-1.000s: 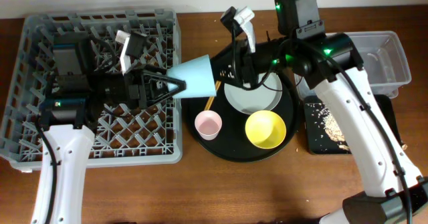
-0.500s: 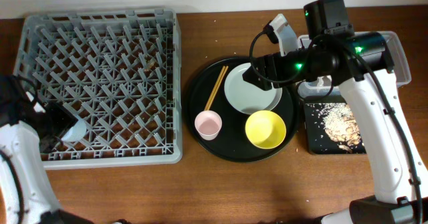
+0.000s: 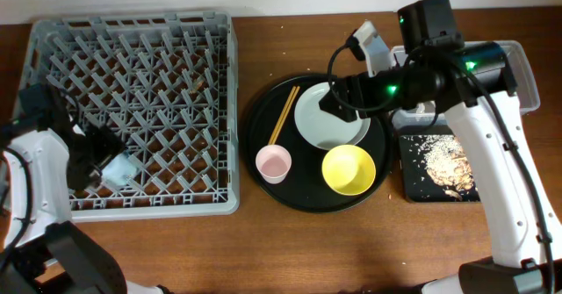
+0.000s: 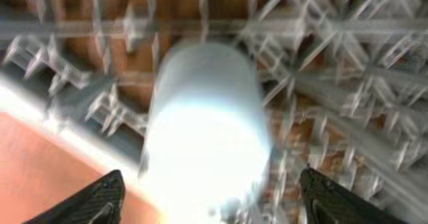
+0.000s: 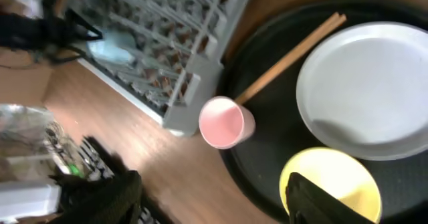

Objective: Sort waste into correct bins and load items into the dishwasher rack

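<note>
The grey dishwasher rack (image 3: pixel 149 57) fills the left side. The light blue cup (image 3: pixel 119 169) lies on its side in the rack's front half, about midway across. My left gripper (image 3: pixel 102 157) is open just beside it. In the left wrist view the blurred cup (image 4: pixel 207 130) sits between the wide-apart fingers (image 4: pixel 100 198), with gaps on both sides. My right gripper (image 3: pixel 336 103) is open and empty over the plate (image 3: pixel 329 123). The pink cup (image 3: pixel 273 163), yellow bowl (image 3: pixel 349 169) and chopsticks (image 3: pixel 283 117) lie on the round black tray (image 3: pixel 255 127). Tan food scraps (image 3: pixel 443 164) lie in the shallow black tray (image 3: pixel 413 189).
The clear tub (image 3: pixel 509 79) stands at the back right, partly under my right arm. The right wrist view shows the pink cup (image 5: pixel 226 122), plate (image 5: pixel 368 90), yellow bowl (image 5: pixel 328 184), chopsticks (image 5: pixel 287 58) and the rack's corner (image 5: pixel 194 70). I cannot make out the napkin or wrapper.
My left arm has carried the blue cup from beside the round tray to the rack's front half, where it now lies. My right arm shifted right, then held still.
</note>
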